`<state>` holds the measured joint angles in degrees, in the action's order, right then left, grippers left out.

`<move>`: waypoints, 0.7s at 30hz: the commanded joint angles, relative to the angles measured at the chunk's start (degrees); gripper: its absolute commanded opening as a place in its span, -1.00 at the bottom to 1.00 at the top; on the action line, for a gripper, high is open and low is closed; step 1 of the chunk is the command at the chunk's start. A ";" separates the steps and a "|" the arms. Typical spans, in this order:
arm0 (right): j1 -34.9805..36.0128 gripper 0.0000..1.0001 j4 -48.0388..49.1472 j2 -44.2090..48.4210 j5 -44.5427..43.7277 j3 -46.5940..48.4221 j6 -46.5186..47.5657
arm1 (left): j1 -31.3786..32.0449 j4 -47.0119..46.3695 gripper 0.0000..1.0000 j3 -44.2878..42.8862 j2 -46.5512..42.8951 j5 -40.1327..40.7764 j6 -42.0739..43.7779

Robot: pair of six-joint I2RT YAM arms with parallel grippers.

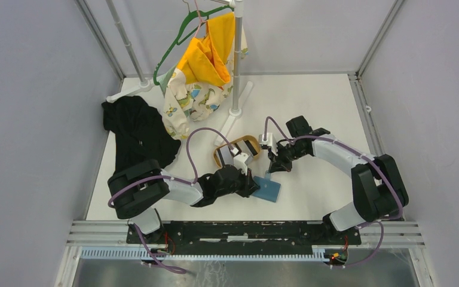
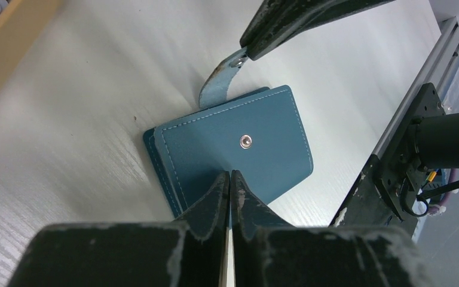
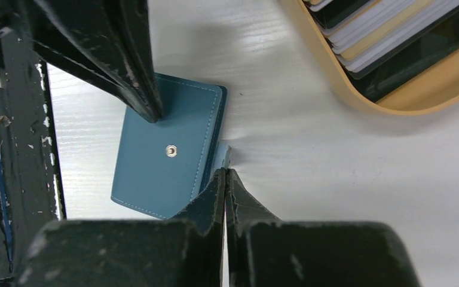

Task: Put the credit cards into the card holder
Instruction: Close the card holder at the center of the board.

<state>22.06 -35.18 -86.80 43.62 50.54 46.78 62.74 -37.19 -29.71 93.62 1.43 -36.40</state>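
Now right gripper (image 3: 225, 173) clamps snap tab (image 2: 218, 81) of teal-blue leather folding card holder (image 2: 269, 158); left gripper (image 2: 229, 176), closed empty, pins it. Tip-only pinch may slip.

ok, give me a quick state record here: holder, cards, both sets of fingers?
holder: teal-blue rectangular folding card holder, closed, flat on white table
tab: light-blue snap tab, unsnapped, lifted
cards: black, grey and white credit cards, in oval tan wooden tray
left fingers: shut, tips on holder cover
right fingers: shut on tab
progress: holder not opened yet
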 commanded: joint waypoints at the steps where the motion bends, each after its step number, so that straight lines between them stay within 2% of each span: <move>1: -0.10 -1.00 -1.13 2.93 5.23 0.02 3.36 | -0.19 -4.42 -0.87 0.11 1.48 1.29 -2.71; 5: -0.08 -1.00 -1.94 3.20 5.52 -0.36 4.71 | -0.34 -5.38 -0.96 0.36 2.53 1.62 -4.21; 14: 1.46 -1.00 -0.55 6.97 2.95 -4.58 6.21 | -0.45 -5.65 -0.96 0.54 2.89 2.44 -4.64; 21: 5.31 -1.00 1.31 8.23 0.49 -7.08 6.93 | -0.57 -6.94 -0.96 1.06 2.86 1.85 -4.49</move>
<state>25.39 -35.86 -80.14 44.99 44.23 52.62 62.70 -41.01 -29.47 96.01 2.04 -39.13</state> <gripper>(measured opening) 0.006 0.026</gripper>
